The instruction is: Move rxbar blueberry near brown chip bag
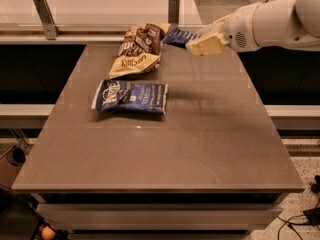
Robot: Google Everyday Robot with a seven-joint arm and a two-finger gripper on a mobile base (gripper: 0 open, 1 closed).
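The rxbar blueberry [180,36], a small dark-blue wrapper with white lettering, is held at the far edge of the table, just right of the brown chip bag [138,49]. The brown chip bag lies crinkled at the back, dark brown on its far half and cream-yellow on its near half. My gripper [196,42] comes in from the right on a white arm and is shut on the bar's right end. The bar hangs well above the table.
A blue-and-white chip bag [131,96] lies in the middle left of the brown table [200,144]. A pale counter with two metal posts [45,16] runs behind the table. The floor and cables show at lower right.
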